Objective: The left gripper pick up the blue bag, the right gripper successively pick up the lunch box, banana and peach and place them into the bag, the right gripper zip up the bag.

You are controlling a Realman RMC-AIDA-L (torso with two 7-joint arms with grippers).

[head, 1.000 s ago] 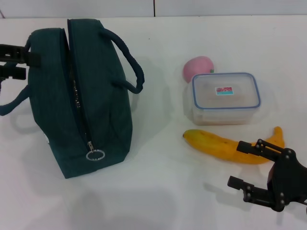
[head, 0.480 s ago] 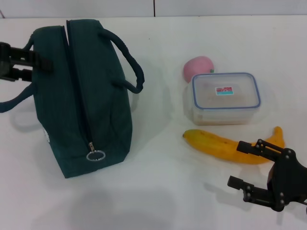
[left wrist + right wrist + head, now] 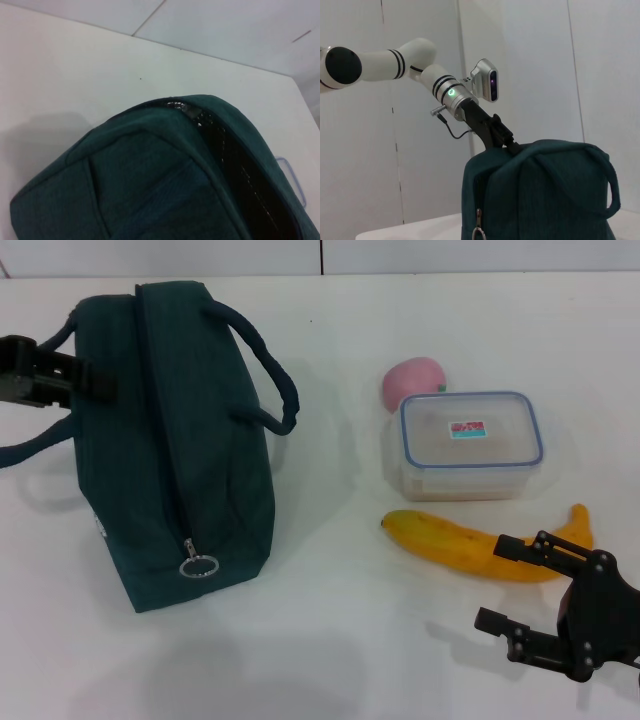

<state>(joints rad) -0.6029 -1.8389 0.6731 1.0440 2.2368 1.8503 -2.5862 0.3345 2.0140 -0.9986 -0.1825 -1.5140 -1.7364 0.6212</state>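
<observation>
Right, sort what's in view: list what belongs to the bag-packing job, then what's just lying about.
Job:
bag
lunch box
banana
peach
left claw, at the bag's far side
right claw, open, near the banana

Lying about:
nothing but the table

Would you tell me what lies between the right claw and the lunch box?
In the head view, the banana lies between the right claw and the lunch box.

White table: bag, box, fruit.
</observation>
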